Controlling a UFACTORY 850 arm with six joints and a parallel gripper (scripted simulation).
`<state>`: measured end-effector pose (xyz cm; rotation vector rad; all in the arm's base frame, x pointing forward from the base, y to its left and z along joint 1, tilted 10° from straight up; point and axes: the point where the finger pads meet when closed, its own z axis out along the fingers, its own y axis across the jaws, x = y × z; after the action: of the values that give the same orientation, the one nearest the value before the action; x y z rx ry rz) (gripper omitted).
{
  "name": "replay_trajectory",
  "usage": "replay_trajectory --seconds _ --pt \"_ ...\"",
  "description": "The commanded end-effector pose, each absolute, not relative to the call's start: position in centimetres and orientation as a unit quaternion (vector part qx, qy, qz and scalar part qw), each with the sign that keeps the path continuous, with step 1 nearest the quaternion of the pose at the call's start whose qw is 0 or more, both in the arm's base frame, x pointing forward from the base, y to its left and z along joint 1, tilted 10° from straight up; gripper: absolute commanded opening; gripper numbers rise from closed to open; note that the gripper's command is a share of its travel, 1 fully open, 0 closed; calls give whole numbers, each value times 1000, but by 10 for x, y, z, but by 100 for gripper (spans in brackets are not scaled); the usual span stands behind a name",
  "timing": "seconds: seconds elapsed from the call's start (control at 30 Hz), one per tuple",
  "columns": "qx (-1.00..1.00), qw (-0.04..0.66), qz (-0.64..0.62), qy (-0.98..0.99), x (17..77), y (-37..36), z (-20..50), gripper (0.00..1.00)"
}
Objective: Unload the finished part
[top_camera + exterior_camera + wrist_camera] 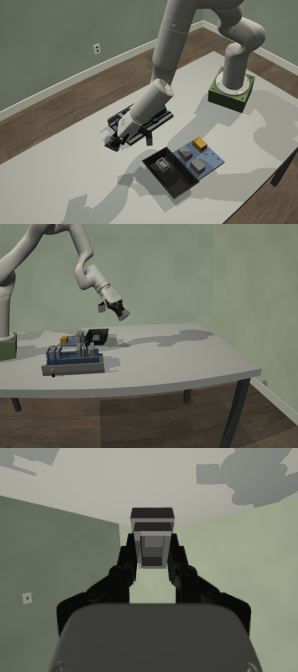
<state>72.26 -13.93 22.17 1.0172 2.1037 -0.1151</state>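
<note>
The arm (81,264) is reaching out and downward, carrying the gripper (120,311) high over the bench (162,354), beyond the vise (73,356). The fingers are clamping the part (152,538). In the top view, the forearm is hiding most of the vise, and the part's pocket is hard to discern.

Green walls (167,272), white baseboard (81,74), wood floor (151,421), grey table (162,359), wall outlet (96,48).
</note>
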Motion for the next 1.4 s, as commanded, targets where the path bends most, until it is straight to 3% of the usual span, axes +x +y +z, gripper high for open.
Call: replay_trajectory --seconds 0.0,1.37 --pt "467 346 -59 812 711 -125 215 0" --pt "695 163 12 700 653 1 174 0"
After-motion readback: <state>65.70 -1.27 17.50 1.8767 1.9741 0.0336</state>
